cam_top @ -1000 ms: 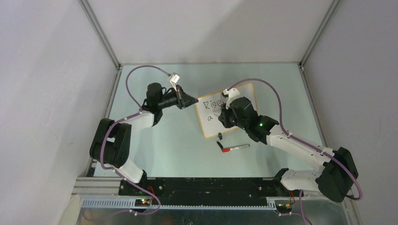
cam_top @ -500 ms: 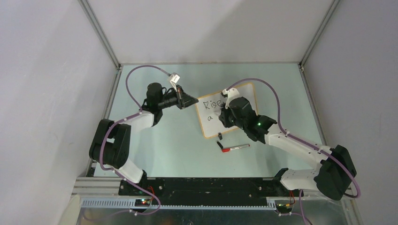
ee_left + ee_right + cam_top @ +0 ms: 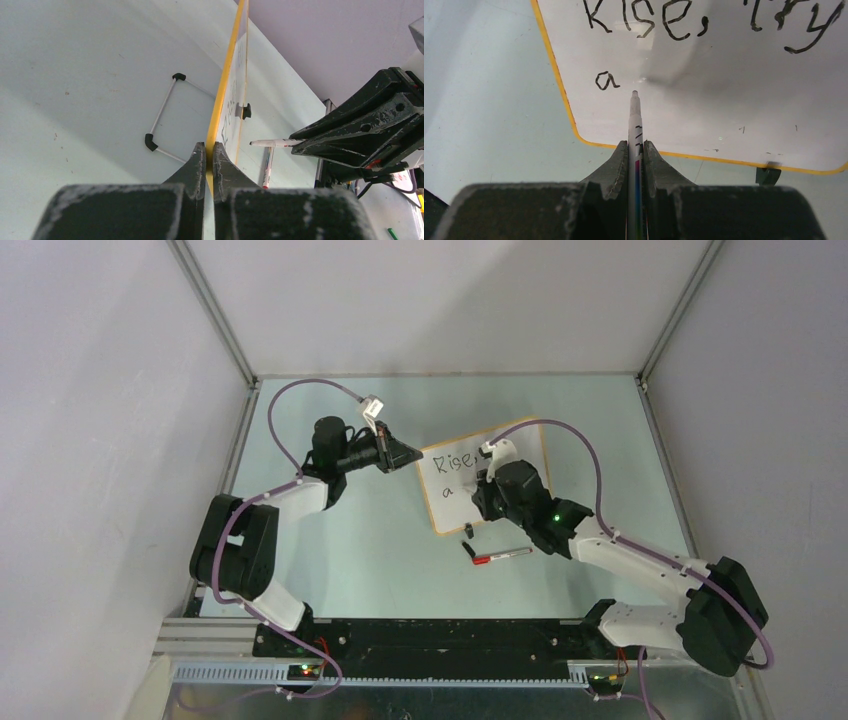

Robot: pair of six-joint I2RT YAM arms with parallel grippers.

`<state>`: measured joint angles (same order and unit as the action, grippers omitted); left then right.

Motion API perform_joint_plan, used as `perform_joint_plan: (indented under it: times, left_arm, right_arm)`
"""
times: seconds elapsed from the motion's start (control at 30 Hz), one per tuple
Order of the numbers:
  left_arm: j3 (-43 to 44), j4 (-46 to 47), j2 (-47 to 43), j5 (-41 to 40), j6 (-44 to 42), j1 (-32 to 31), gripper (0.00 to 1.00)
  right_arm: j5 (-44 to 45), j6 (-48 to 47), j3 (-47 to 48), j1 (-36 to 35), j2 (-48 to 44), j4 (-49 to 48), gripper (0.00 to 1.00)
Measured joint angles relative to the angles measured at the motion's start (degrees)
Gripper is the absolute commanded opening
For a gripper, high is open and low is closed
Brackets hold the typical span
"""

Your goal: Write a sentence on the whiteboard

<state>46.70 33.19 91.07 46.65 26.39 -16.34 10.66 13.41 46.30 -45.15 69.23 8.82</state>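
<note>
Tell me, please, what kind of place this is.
Probably a robotics lab test cell: a left arm and a right arm are mounted at the edge of a pale green table, enclosed by plain grey panels on aluminium posts.

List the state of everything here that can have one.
Small white yellow-framed whiteboard, edge pinched by left gripper.
Black handwritten sentence, unfinished: "Rise, try", then "a".
Slim white-barrelled marker, uncapped, tip by the "a".
Spare red-ended marker, lying loose on table.
Left gripper, shut on whiteboard.
Right gripper, shut on white-barrelled marker.
</note>
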Motion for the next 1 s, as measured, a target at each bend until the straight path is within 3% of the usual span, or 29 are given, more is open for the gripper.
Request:
perform_joint_plan:
  times: [1.0]
  left_arm:
    - [0.0, -0.04, -0.02, -0.02, -0.17, -0.04, 0.02]
  right_arm:
    - [0.92, 0.07, -4.31, -1.03, -2.21, -8.81, 0.0]
